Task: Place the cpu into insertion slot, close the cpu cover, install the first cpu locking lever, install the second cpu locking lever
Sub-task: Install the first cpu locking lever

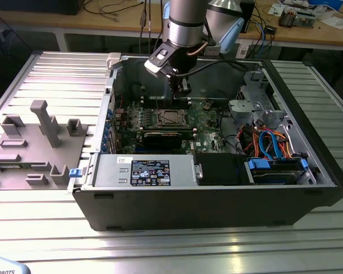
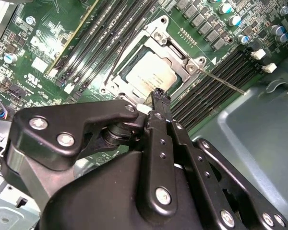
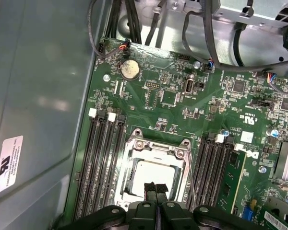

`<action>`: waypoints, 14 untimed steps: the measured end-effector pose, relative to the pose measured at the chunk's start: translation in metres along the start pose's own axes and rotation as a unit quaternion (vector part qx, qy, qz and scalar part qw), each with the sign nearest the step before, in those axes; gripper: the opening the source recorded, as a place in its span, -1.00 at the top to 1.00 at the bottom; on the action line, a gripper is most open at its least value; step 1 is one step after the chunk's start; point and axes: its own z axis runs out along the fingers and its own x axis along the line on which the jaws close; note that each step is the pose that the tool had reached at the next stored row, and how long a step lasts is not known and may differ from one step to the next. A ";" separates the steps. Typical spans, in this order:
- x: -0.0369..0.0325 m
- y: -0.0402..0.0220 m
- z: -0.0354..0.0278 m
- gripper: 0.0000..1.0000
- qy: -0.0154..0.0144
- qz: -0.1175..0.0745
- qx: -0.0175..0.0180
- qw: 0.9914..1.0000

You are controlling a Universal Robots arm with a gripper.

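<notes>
One black gripper (image 1: pixel 183 87) on the arm was seen lowered into an open computer case (image 1: pixel 217 200), which lay on a slatted metal table (image 1: pixel 160 245). In both wrist views its fingertips (image 3: pixel 150 188) were shown pressed together along a thin seam, with nothing pinched between them. The tool was held directly over the cpu (image 3: pixel 149 170); whether the chip was touched could not be told.

The cpu, silvery-grey and square, was found seated in the insertion slot (image 3: pixel 134 143) on the green motherboard (image 3: pixel 168 96). The cpu cover (image 3: pixel 181 172), a silver frame plate, was seen lying down around the chip, whose top was exposed through the square window.

In the second wrist view a thin wire lever (image 2: pixel 223 82) was shown running from one corner of the frame out across the long black memory slots (image 2: pixel 216 96). A second thin rod (image 2: pixel 116 57) was seen along the opposite side of the frame. Whether either was latched could not be told.

A coin-cell battery (image 3: pixel 130 69) was visible on the board, well apart from the socket. In the exterior view a grey power supply (image 1: pixel 143 171) with a label was seen along the near wall of the case, and grey fixture blocks (image 1: pixel 40 137) stood on the table at the exterior view's left.
</notes>
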 end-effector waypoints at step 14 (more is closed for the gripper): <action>0.0000 0.0000 0.0000 0.79 -0.001 -0.038 -0.001 0.999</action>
